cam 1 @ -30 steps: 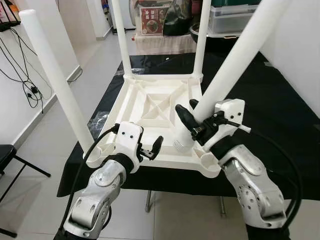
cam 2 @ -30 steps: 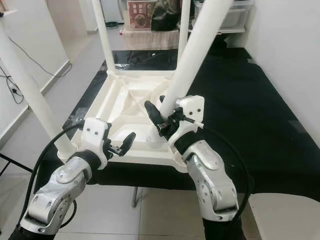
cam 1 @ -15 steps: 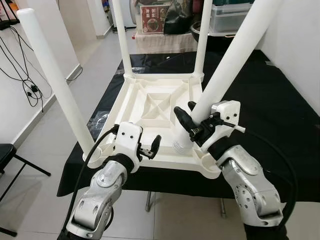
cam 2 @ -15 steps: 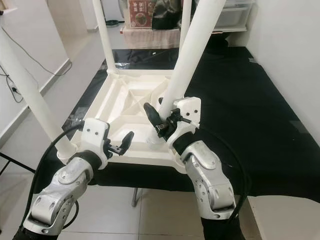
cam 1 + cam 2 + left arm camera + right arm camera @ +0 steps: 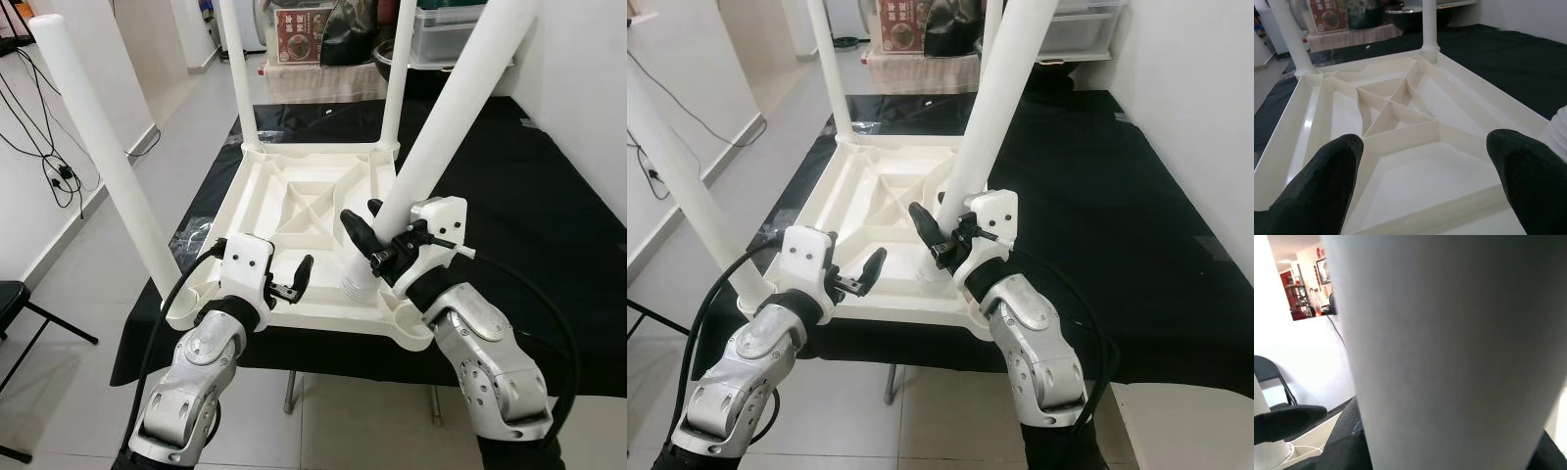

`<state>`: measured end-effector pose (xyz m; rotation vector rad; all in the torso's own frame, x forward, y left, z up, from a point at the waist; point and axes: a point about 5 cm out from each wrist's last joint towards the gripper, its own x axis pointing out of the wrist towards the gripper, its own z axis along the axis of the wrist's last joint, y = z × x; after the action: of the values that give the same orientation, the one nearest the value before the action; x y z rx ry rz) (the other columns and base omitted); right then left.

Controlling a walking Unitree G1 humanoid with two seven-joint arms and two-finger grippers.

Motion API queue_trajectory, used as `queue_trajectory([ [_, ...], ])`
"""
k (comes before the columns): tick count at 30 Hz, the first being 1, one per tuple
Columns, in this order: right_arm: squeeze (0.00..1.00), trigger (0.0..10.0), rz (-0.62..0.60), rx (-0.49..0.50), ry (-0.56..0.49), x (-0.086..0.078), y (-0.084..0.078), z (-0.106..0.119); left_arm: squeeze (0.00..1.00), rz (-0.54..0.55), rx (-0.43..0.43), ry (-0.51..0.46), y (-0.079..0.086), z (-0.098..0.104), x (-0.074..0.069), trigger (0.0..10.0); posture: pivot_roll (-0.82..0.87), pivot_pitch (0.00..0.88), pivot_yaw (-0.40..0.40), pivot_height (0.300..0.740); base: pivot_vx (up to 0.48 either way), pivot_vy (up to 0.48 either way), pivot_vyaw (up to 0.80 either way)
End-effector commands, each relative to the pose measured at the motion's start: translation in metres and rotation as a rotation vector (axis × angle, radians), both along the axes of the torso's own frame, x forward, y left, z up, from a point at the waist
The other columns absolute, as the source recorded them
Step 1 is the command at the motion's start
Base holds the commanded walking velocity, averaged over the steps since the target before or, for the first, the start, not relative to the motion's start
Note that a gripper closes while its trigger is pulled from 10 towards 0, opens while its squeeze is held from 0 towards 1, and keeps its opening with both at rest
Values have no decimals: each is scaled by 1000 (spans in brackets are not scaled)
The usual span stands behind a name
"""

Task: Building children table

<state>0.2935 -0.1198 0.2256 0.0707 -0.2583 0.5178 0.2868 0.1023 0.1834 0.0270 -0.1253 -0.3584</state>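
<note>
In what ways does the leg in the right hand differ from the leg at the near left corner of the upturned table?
The held leg is gripped by the right hand; the near left leg is touched by no hand. The held leg's threaded end rests inside the tabletop, short of the near right corner socket; the near left leg is seated in its socket. They lean in opposite directions. Both are plain white tubes.
</note>
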Motion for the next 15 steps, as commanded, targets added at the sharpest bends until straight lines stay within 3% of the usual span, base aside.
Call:
queue_trajectory([
  [1, 0, 10000, 12, -7, -17, 1, 4, 2, 0, 37, -10, 35, 3, -5, 1, 10000, -88, 65, 16, 740, 0, 0, 0],
  [6, 0, 10000, 14, -12, -14, 1, 4, 1, 0, 59, 1, 73, 1, -11, 2, 10000, -88, 64, 16, 740, 0, 0, 0],
  [10, 0, 10000, 17, -13, -13, 1, 5, 0, 0, 50, 1, 53, -1, -8, 2, 10000, -87, 66, 17, 740, -296, 0, 0],
  [15, 0, 10000, 16, -16, -13, 1, 5, 0, 0, 55, 0, 26, 2, -5, 3, 10000, -88, 65, 18, 740, 0, 0, 0],
])
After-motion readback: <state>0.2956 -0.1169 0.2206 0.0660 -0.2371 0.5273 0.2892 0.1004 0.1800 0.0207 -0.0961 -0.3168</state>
